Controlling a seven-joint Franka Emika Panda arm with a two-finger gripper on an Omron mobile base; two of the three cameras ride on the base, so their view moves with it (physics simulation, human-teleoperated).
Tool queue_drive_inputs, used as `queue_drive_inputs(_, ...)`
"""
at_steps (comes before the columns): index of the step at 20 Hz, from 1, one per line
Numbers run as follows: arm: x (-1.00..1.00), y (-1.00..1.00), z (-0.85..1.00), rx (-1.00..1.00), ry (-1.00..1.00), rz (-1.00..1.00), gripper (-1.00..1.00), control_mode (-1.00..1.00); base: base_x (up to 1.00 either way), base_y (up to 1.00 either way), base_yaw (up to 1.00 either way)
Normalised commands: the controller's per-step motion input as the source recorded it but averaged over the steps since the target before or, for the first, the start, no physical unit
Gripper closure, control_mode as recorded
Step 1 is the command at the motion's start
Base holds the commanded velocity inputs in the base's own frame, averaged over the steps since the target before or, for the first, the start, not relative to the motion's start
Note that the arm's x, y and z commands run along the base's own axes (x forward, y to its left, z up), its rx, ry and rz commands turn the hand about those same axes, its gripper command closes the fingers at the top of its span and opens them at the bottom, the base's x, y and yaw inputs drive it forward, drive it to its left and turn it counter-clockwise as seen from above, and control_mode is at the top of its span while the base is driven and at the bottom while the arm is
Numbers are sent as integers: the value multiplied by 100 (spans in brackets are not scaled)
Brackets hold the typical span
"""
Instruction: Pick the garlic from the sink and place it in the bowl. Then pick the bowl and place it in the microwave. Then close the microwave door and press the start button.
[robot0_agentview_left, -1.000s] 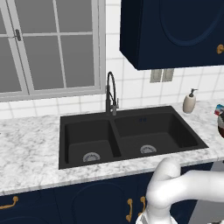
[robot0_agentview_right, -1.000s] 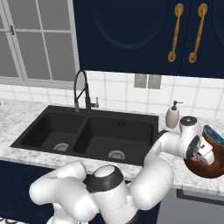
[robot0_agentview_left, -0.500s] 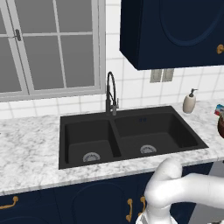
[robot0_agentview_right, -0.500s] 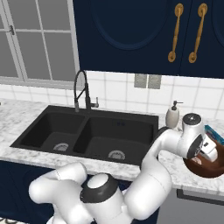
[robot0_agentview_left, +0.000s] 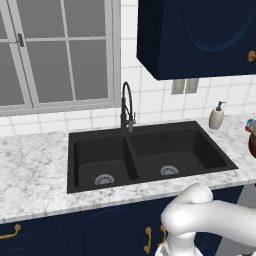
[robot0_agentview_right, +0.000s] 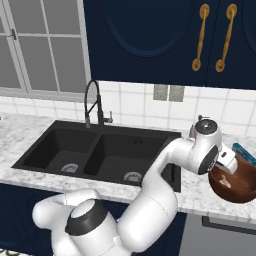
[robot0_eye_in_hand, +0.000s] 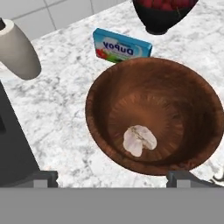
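Hand view — garlic (robot0_eye_in_hand: 139, 140) inside bowl (robot0_eye_in_hand: 153, 78), beneath open jaws

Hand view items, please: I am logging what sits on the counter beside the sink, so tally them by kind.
Wooden bowl: 1
Garlic bulb, lying in that bowl: 1
Blue carton: 1
Soap dispenser: 1
Dark bowl of red fruit: 1
Total: 5

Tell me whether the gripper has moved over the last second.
Yes. In the right base view the gripper has edged left and up, toward the sink, still over the bowl.
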Motion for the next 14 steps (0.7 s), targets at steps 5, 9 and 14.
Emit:
queue_drive_inputs(5,11,7,0,-13,20,22,-100,-100,0,0,0)
queue_drive_inputs(9,20,0,0,-5,27,9,-100,-100,0,0,0)
queue_drive_inputs(14,32,0,0,-1,24,0,-100,-100,0,0,0)
